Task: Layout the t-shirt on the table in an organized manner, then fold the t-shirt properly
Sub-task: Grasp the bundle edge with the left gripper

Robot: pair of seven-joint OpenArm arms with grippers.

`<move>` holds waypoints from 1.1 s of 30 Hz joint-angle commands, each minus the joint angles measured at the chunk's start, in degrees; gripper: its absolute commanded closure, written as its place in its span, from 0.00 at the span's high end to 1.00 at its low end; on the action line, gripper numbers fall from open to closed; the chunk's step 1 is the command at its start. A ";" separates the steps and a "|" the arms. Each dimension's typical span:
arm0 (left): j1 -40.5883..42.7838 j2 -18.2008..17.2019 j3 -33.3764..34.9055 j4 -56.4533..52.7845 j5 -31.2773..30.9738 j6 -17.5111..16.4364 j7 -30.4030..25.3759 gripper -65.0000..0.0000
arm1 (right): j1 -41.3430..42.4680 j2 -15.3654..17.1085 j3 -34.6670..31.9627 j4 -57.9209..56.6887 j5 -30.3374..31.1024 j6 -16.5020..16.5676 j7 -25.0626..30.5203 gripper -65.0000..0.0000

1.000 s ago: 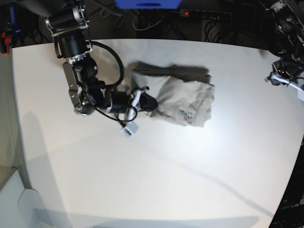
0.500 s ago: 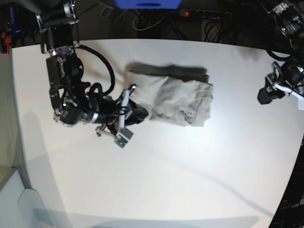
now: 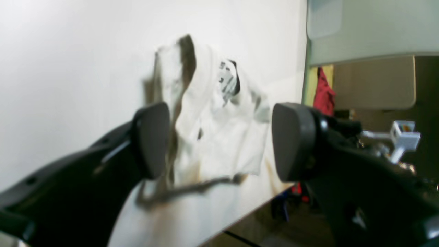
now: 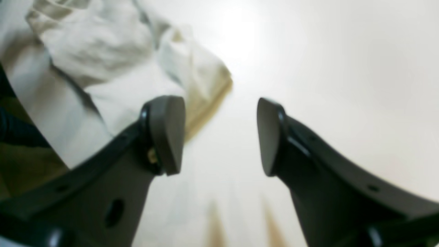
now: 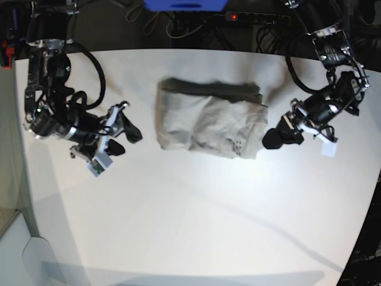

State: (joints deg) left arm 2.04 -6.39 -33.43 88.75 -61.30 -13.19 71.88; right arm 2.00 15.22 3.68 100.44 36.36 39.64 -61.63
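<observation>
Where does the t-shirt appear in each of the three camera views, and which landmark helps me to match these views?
Base view: the t-shirt lies bunched on the table, upper centre, between the two arms.
Left wrist view: it is at centre, blurred, seen between and beyond the open fingers of the left gripper.
Right wrist view: it is at upper left, beyond the open right gripper.
Shared landmark: the white table under the shirt.

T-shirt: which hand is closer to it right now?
Left. The left hand sits just off the t-shirt at its neck-side edge; the right hand is open and apart from the opposite edge.
</observation>
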 commanded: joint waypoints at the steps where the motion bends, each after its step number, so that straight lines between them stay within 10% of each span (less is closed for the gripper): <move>1: -1.65 -0.86 1.12 0.17 0.33 0.40 -1.33 0.70 | 1.03 0.64 0.93 0.96 0.70 0.36 1.01 0.53; 11: -3.49 -0.33 6.05 -3.61 17.65 0.05 -3.79 0.70 | -0.81 0.82 5.86 0.96 0.52 0.36 1.01 0.53; 33: -4.29 0.11 17.74 -11.70 18.09 -0.13 -11.00 0.70 | -3.10 0.82 6.65 0.96 0.52 0.36 1.01 0.53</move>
State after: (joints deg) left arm -1.83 -6.15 -16.03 76.95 -45.10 -13.80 59.57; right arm -1.91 15.42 10.02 100.47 35.81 39.64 -61.89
